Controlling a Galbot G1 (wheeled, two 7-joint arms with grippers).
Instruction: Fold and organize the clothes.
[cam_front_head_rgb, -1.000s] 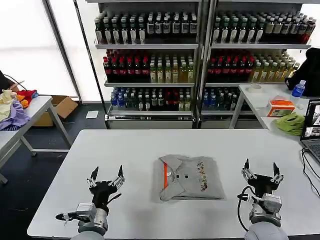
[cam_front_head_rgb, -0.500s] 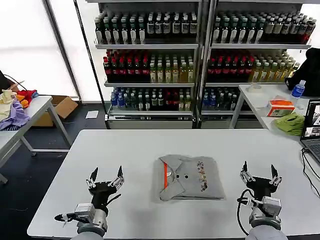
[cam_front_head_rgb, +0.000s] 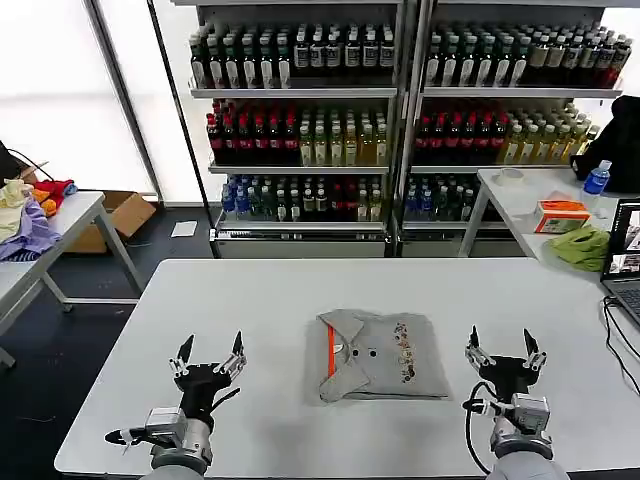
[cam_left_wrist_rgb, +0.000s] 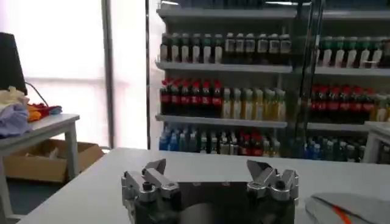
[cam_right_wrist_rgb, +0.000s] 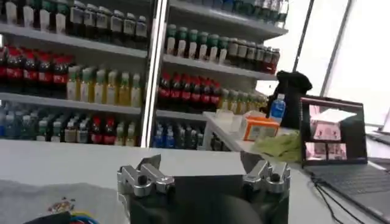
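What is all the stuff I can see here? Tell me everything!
Shirt: one, light grey with orange placket, folded at the middle of the white table.
Drink bottles: many, mixed colours, on shelves behind.
Clothes heap: one, purple, red, yellow, on the side table to the left.
Lime-green cloth: one, on the right table.
Orange box: one, beside the cloth.
Laptop: one, right edge.
Cardboard box: one, brown, on the floor.
Left gripper: open, left of the shirt.
Right gripper: open, right of the shirt.

The folded shirt (cam_front_head_rgb: 381, 356) is hiding its own sleeves and hem beneath itself, and its chest print is showing too small to read. The laptop (cam_front_head_rgb: 626, 255) is getting cut off by the head view's right edge.
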